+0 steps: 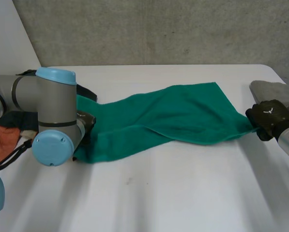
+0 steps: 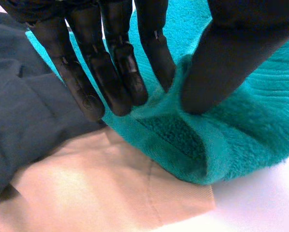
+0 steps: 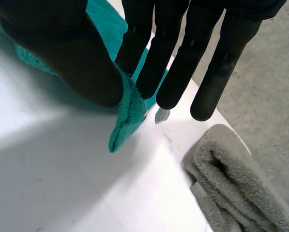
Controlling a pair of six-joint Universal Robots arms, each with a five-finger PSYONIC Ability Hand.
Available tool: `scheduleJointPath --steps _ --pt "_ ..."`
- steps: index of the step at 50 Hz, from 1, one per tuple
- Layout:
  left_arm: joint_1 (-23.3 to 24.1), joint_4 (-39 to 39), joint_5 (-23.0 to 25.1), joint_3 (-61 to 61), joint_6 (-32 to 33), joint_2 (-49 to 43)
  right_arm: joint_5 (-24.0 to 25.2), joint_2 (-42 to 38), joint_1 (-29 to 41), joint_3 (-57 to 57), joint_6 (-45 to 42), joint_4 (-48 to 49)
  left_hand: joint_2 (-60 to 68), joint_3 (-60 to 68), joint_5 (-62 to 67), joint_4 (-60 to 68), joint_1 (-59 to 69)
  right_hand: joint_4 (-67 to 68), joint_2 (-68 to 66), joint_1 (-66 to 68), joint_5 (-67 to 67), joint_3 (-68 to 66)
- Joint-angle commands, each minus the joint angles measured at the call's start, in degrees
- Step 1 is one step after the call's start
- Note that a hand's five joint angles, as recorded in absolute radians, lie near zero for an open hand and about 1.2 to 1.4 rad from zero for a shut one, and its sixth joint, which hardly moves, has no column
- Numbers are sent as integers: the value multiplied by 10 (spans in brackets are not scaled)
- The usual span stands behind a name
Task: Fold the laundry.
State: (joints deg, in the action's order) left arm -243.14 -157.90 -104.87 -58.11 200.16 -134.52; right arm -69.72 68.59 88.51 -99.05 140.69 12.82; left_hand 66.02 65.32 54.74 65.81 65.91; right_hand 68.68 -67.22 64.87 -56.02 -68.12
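white table [image 1: 183, 193] carries green towel [image 1: 183, 113], grey towel [image 1: 279, 92].

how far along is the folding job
Done: a grey towel lies folded at the right end of the table. In hand: the left hand and right hand pinch opposite ends of the green towel, stretched between them. Left: folding it, plus the peach cloth and dark cloth.

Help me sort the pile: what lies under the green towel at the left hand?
Under the green towel, where the left hand pinches it, lies a peach cloth, a dark grey cloth beside it. How far either runs beneath is covered.
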Motion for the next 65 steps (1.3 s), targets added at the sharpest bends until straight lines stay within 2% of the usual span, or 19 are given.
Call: scheduleJointPath --steps 1,4,7,12,16,17,21,23,27,30,32,37,42,44,46,47,51,57,65 --pt "-4 27 -11 -5 16 39 -2 39 -5 33 -1 -57 140 147 153 142 141 113 -128 151 -140 -119" --pt "-13 51 -22 -20 12 81 0 72 -22 75 -5 -132 140 147 153 142 141 113 -128 151 -140 -119" --pt "-25 72 -11 -46 4 151 5 110 -48 126 -23 -229 140 147 153 142 141 113 -128 151 -140 -119" --pt "-48 103 50 -119 5 269 34 163 -91 192 -79 -380 140 147 153 142 141 113 -128 151 -140 -119" --pt "-64 143 120 -194 27 357 77 184 -133 206 -166 -493 140 147 153 142 141 113 -128 151 -140 -119" --pt "-70 153 144 -222 44 381 92 184 -144 197 -209 -529 140 147 153 142 141 113 -128 151 -140 -119" --pt "-82 151 180 -276 85 410 101 165 -148 177 -304 -568 140 147 153 142 141 113 -128 151 -140 -119" --pt "-83 135 176 -285 90 405 97 153 -144 170 -306 -565 140 147 153 142 141 113 -128 151 -140 -119" --pt "-78 60 150 -286 90 358 85 109 -108 169 -258 -526 140 147 153 142 141 113 -128 151 -140 -119" --pt "-71 -19 119 -267 88 299 55 68 -77 177 -215 -468 140 147 153 142 141 113 -128 151 -140 -119" --pt "-65 -84 94 -232 91 250 17 32 -57 192 -189 -420 140 147 153 142 141 113 -128 151 -140 -119" --pt "-54 -184 64 -119 91 169 -52 -34 1 256 -143 -320 140 147 153 142 141 113 -128 151 -140 -119" --pt "-52 -268 76 26 82 130 -97 -58 36 369 -40 -189 140 147 153 142 141 113 -128 151 -140 -119" --pt "-52 -323 88 90 67 123 -109 -51 43 409 35 -99 140 147 153 142 141 113 -128 151 -140 -119" --pt "-56 -359 97 122 52 121 -111 -37 43 417 91 -33 140 147 153 142 141 113 -128 151 -140 -119" --pt "-57 -389 100 148 35 119 -112 -21 43 417 133 43 140 147 153 142 141 113 -128 151 -140 -119" --pt "-69 -437 109 178 -24 117 -118 7 40 392 217 210 140 147 153 142 141 113 -128 151 -140 -119" --pt "-87 -435 111 180 -79 110 -109 4 40 368 216 224 140 147 153 142 141 113 -128 151 -140 -119" --pt "-90 -441 128 60 -104 110 -64 -37 38 337 210 129 140 147 153 142 141 113 -128 151 -140 -119"
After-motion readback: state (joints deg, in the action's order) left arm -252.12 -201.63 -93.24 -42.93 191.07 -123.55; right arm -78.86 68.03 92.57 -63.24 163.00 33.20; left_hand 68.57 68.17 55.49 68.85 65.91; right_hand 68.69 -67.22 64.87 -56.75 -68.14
